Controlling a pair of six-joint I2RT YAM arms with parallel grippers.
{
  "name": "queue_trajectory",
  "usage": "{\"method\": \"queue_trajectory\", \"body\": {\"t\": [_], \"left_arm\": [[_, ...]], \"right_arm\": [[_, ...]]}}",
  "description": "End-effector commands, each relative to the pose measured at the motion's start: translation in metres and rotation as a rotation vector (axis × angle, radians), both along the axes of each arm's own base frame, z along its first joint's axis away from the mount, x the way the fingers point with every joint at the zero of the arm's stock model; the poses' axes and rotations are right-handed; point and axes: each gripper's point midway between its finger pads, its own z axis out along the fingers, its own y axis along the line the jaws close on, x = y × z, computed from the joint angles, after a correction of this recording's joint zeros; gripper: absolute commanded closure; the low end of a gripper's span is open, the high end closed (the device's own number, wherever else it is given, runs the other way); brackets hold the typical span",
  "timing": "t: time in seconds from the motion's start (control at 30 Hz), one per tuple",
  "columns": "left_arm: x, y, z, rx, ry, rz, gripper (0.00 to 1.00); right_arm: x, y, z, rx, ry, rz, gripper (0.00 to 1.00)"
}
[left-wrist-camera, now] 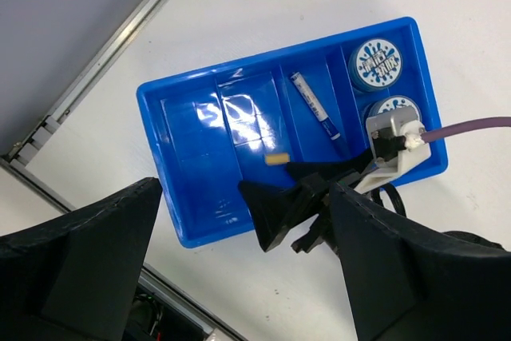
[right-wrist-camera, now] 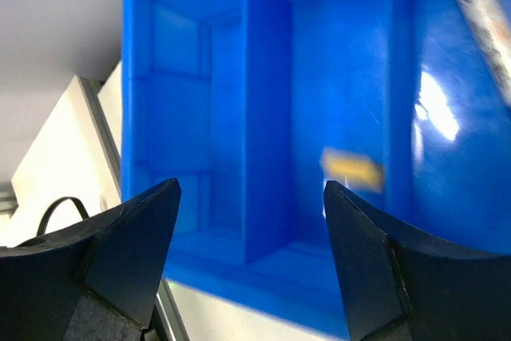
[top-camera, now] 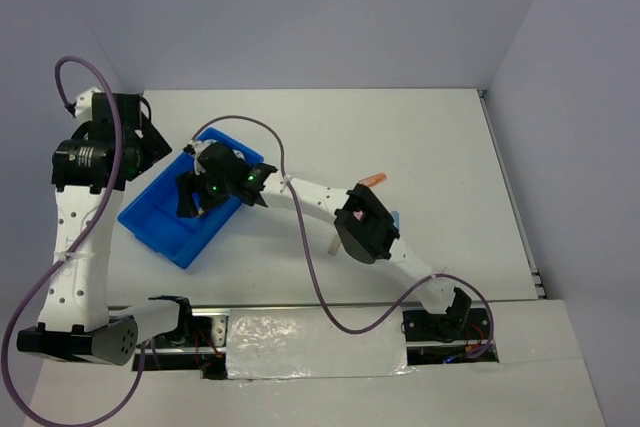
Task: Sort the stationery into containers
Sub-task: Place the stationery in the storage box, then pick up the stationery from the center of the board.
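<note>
Blue tray [top-camera: 160, 232] at 9 o'clock on table [top-camera: 400, 127]. Right gripper [right-wrist-camera: 249, 189] low over it, fingers apart, empty. Tan block [right-wrist-camera: 351, 169] lies in compartment beneath. Left gripper [left-wrist-camera: 243, 197] high above, fingers apart. Rise straight, clear dividers. Orange piece [top-camera: 373, 179] sits at tray's 3 o'clock.

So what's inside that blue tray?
Two patterned discs, a pen and a small tan block, in separate compartments. The right claw hangs over the tray's middle, partly hiding one disc and anything beneath it.
</note>
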Motion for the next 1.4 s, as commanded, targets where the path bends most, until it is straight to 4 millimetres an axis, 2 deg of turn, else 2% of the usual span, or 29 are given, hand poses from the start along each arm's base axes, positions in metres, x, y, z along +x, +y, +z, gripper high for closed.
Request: {"method": "queue_trajectory", "body": {"t": [0.0, 0.03, 0.07, 0.1, 0.13, 0.17, 0.2, 0.23, 0.27, 0.3, 0.33, 0.37, 0.4, 0.43, 0.47, 0.5, 0.53, 0.57, 0.6, 0.63, 0.67, 0.7, 0.77, 0.8, 0.83, 0.9, 0.97, 1.2, 1.37], "left_arm": [[0.009, -0.004, 0.002, 0.008, -0.015, -0.06, 0.01], [0.016, -0.013, -0.003, -0.007, -0.018, -0.13, 0.01], [0.021, -0.02, -0.006, -0.019, -0.02, -0.177, 0.01], [0.027, -0.028, -0.011, -0.033, -0.022, -0.229, 0.01], [0.033, -0.046, -0.019, -0.073, -0.007, -0.352, 0.01], [0.037, -0.056, -0.035, -0.102, 0.022, -0.406, 0.01], [0.043, -0.065, -0.04, -0.124, 0.021, -0.452, 0.01], [0.046, -0.085, -0.05, -0.149, 0.05, -0.524, 0.01], [0.048, -0.096, -0.06, -0.142, 0.068, -0.552, 0.01], [0.053, -0.111, -0.062, -0.126, 0.057, -0.584, 0.01], [0.052, -0.149, -0.072, -0.126, 0.085, -0.674, 0.01], [0.054, -0.165, -0.078, -0.113, 0.098, -0.693, 0.01], [0.053, -0.186, -0.086, -0.117, 0.118, -0.725, 0.01], [0.049, -0.223, -0.105, -0.117, 0.169, -0.796, 0.01], [0.048, -0.238, -0.116, -0.096, 0.188, -0.822, 0.0], [0.042, -0.269, -0.139, -0.088, 0.239, -0.864, 0.01], [0.039, -0.283, -0.151, -0.086, 0.264, -0.876, 0.01], [0.037, -0.294, -0.16, -0.082, 0.281, -0.878, 0.01], [0.034, -0.306, -0.171, -0.083, 0.304, -0.863, 0.01], [0.024, -0.328, -0.188, -0.052, 0.347, -0.892, 0.01], [0.021, -0.339, -0.193, -0.038, 0.357, -0.903, 0.01], [0.009, -0.357, -0.212, 0.004, 0.397, -0.931, 0.01], [0.003, -0.38, -0.217, 0.003, 0.404, -0.969, 0.01], [-0.001, -0.389, -0.234, -0.002, 0.437, -0.983, 0.01], [-0.001, -0.395, -0.241, -0.021, 0.439, -0.987, 0.01], [-0.006, -0.401, -0.257, -0.045, 0.468, -1.002, 0.02], [-0.005, -0.405, -0.262, -0.054, 0.462, -1.006, 0.05], [-0.018, -0.397, -0.294, -0.044, 0.526, -1.005, 0.12], [-0.031, -0.394, -0.315, -0.06, 0.571, -1.014, 0.22]], "right_arm": [[0.016, -0.015, 0.091, 0.129, -0.103, -0.043, 0.19], [0.025, -0.027, 0.089, 0.126, -0.109, -0.077, 0.19], [0.023, -0.033, 0.095, 0.136, -0.117, -0.089, 0.19], [0.026, -0.06, 0.106, 0.139, -0.118, -0.128, 0.19], [0.037, -0.075, 0.123, 0.174, -0.153, -0.189, 0.19], [0.043, -0.092, 0.127, 0.178, -0.157, -0.232, 0.19], [0.044, -0.132, 0.129, 0.165, -0.14, -0.295, 0.19], [0.053, -0.155, 0.137, 0.183, -0.154, -0.352, 0.18], [0.063, -0.184, 0.131, 0.148, -0.158, -0.45, 0.18], [0.067, -0.234, 0.13, 0.129, -0.147, -0.553, 0.18], [0.067, -0.269, 0.118, 0.063, -0.127, -0.637, 0.18], [0.074, -0.308, 0.109, -0.001, -0.137, -0.774, 0.17], [0.063, -0.348, 0.111, -0.013, -0.125, -0.87, 0.17], [0.057, -0.391, 0.098, -0.108, -0.091, -0.965, 0.16], [0.047, -0.424, 0.119, -0.094, -0.138, -1.046, 0.14], [0.035, -0.452, 0.102, -0.178, -0.124, -1.081, 0.14], [0.027, -0.465, 0.107, -0.185, -0.144, -1.093, 0.13], [0.014, -0.481, 0.124, -0.169, -0.199, -1.097, 0.11], [0.002, -0.495, 0.116, -0.229, -0.197, -1.105, 0.11], [-0.004, -0.508, 0.118, -0.244, -0.203, -1.127, 0.08], [-0.013, -0.518, 0.123, -0.241, -0.212, -1.144, 0.08], [-0.023, -0.527, 0.115, -0.28, -0.189, -1.149, 0.07], [-0.035, -0.536, 0.117, -0.254, -0.191, -1.158, 0.07], [-0.039, -0.535, 0.116, -0.242, -0.186, -1.147, 0.07], [-0.044, -0.536, 0.121, -0.209, -0.194, -1.146, 0.07], [-0.049, -0.535, 0.117, -0.2, -0.181, -1.133, 0.07], [-0.053, -0.534, 0.116, -0.199, -0.175, -1.122, 0.07], [-0.054, -0.533, 0.12, -0.213, -0.184, -1.094, 0.07], [-0.048, -0.526, 0.127, -0.201, -0.191, -1.069, 0.06]]}}
